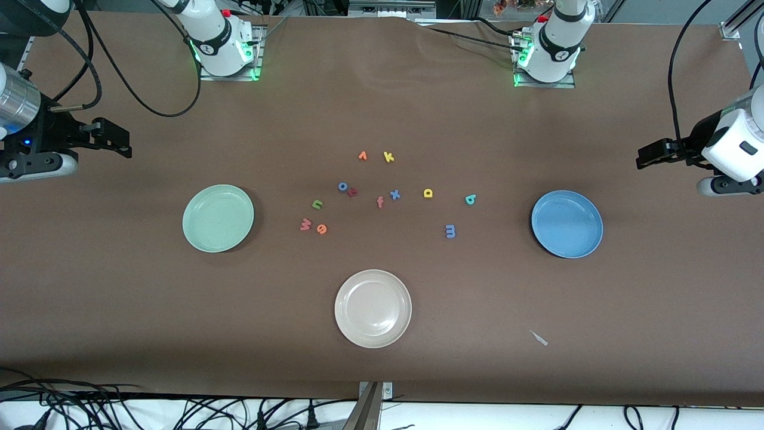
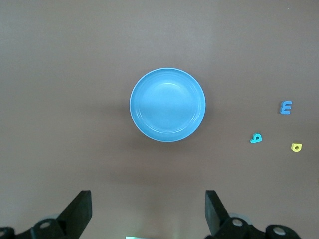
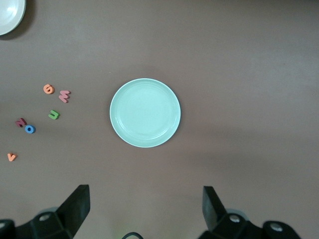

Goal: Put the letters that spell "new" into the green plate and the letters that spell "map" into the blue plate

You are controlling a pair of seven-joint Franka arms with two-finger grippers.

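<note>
The green plate [image 1: 218, 218] [image 3: 145, 113] lies toward the right arm's end of the table, the blue plate [image 1: 567, 224] [image 2: 167, 104] toward the left arm's end. Beside the green plate lie the olive "n" [image 1: 317, 205] [image 3: 54, 115], salmon "w" [image 1: 305, 224] [image 3: 64, 95] and orange "e" [image 1: 322, 229] [image 3: 48, 89]. Closer to the blue plate are the yellow "a" [image 1: 428, 193] [image 2: 296, 147], teal "p" [image 1: 470, 199] [image 2: 255, 139] and blue "m" [image 1: 450, 231] [image 2: 285, 107]. My left gripper [image 1: 647, 155] [image 2: 147, 209] and right gripper [image 1: 122, 142] [image 3: 145, 206] hang open and empty over bare table at their own ends.
A beige plate [image 1: 373, 309] [image 3: 7, 15] sits nearest the front camera. Among the letters lie a blue "o" [image 1: 342, 186] touching a red letter [image 1: 353, 192], a salmon "f" [image 1: 380, 202], a blue "x" [image 1: 394, 194], an orange letter [image 1: 362, 156] and a yellow "k" [image 1: 388, 157]. A pale scrap [image 1: 539, 338] lies near the front edge.
</note>
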